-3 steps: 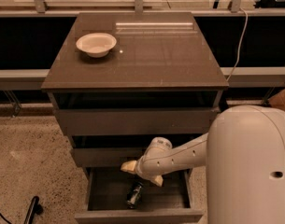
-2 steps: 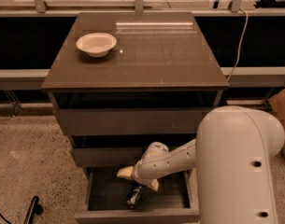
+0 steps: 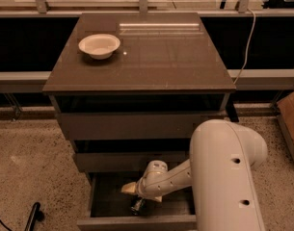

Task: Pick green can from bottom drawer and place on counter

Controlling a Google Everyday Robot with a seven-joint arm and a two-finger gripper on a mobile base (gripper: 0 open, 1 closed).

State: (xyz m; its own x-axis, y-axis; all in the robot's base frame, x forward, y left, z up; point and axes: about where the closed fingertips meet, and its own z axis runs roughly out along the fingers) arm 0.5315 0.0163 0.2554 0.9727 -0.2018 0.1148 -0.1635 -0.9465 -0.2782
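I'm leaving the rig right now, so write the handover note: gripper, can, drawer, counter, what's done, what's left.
Gripper: down inside the open bottom drawer, right over the green can. It is open and does not have hold of the can.
Can: low in the drawer, near its front.
Counter: no can on it; a white bowl sits at its back left.
Done: drawer open, gripper at the can.
Left: secure the can, lift it out, set it on the counter.
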